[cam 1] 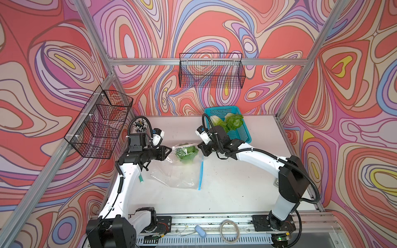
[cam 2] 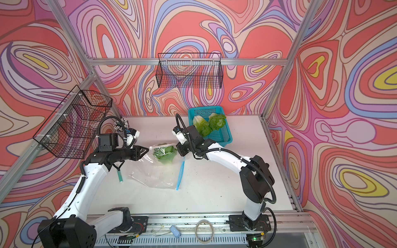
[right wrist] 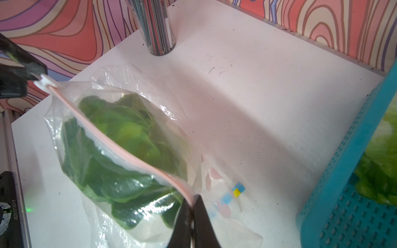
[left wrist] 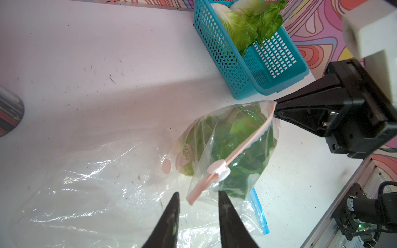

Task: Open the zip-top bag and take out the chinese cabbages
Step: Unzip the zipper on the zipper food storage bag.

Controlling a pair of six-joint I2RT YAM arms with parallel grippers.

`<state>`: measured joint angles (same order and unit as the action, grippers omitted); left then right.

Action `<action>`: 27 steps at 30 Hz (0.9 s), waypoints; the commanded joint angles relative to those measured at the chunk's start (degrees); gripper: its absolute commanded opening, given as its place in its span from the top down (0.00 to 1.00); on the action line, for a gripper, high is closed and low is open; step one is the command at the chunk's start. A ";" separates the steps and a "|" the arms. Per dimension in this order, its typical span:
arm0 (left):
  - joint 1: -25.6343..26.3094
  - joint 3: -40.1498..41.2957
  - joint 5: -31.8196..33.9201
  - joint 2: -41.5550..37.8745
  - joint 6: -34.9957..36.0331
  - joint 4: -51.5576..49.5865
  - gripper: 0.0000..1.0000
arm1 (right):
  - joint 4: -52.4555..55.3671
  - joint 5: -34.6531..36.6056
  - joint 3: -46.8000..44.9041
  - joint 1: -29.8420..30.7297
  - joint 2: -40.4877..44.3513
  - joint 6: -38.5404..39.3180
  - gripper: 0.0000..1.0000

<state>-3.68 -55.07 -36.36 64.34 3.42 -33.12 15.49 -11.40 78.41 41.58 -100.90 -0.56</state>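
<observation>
The zip-top bag (cam 1: 184,151) (left wrist: 232,137) hangs stretched between both grippers above mid-table, its pink zipper strip (left wrist: 247,141) (right wrist: 120,148) taut. Its white slider (left wrist: 219,171) (right wrist: 44,80) sits near the left end. One of the chinese cabbages (cam 1: 186,156) (right wrist: 120,133) shows green inside it. My right gripper (cam 1: 198,148) (right wrist: 193,199) is shut on the strip's right end. My left gripper (cam 1: 170,148) (left wrist: 198,193) is open, with the strip's free end between its fingertips (left wrist: 175,198), untouched. Two more cabbages (cam 1: 219,124) (cam 1: 235,121) lie in the blue basket (cam 1: 242,135).
A second, empty clear bag (cam 1: 171,174) with a blue zip (cam 1: 201,174) lies flat under the hanging bag. A cup of pens (cam 1: 140,126) stands at the back left, and a green marker (cam 1: 141,178) lies by the left arm. Wire baskets (cam 1: 211,70) hang on the walls.
</observation>
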 commanded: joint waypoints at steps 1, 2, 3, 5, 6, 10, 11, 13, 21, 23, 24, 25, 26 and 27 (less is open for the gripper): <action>0.60 0.99 -0.29 0.31 1.33 0.95 0.67 | 0.69 -0.38 -0.71 -0.25 2.07 0.87 1.00; 0.84 1.15 -0.20 0.42 1.33 1.19 0.67 | 0.69 -0.38 -0.72 -0.34 2.03 0.84 1.00; 0.95 1.30 -0.04 0.38 1.24 1.51 0.67 | 0.68 -0.53 -0.72 -0.40 2.07 0.85 1.00; 1.32 1.69 0.06 0.36 1.31 2.37 0.68 | 0.60 -0.80 -0.78 -0.35 2.03 0.87 1.00; 1.47 1.83 0.14 0.41 1.24 2.68 0.68 | 0.61 -0.82 -0.76 -0.36 2.03 0.88 1.00; 2.10 2.24 0.58 0.66 1.29 3.56 0.72 | 0.17 -1.30 -1.11 -0.36 1.94 0.87 1.00; 2.19 2.25 0.59 0.68 1.33 3.66 0.73 | 0.16 -1.35 -1.16 -0.37 1.90 0.90 1.00; 2.32 2.25 0.59 0.66 1.41 3.80 0.75 | 0.16 -1.35 -1.20 -0.36 1.85 0.82 1.00; 2.88 2.60 -0.45 0.26 1.72 4.13 0.85 | 0.42 -1.17 -1.08 -0.38 1.65 0.81 1.00; 3.05 2.63 -0.63 0.06 1.78 4.19 0.86 | 0.50 -1.30 -1.07 -0.38 1.59 0.81 1.00; 3.14 2.67 -0.85 -0.06 1.90 4.17 0.87 | 0.53 -1.34 -1.07 -0.43 1.50 0.66 1.00; 3.16 2.75 -0.97 -0.19 1.91 4.21 0.87 | 0.60 -1.40 -1.07 -0.41 1.43 0.73 1.00; 3.24 2.76 -1.07 -0.35 1.90 4.33 0.87 | 0.69 -1.50 -1.00 -0.38 1.37 0.73 1.00; 3.33 2.83 -1.07 -0.58 1.90 4.30 0.87 | 0.77 -1.52 -0.91 -0.37 1.26 0.72 1.00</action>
<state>-0.99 -52.97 -35.94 64.66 3.49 -29.85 16.29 -11.81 77.73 41.21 -100.60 -0.49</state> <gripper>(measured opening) 0.129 0.048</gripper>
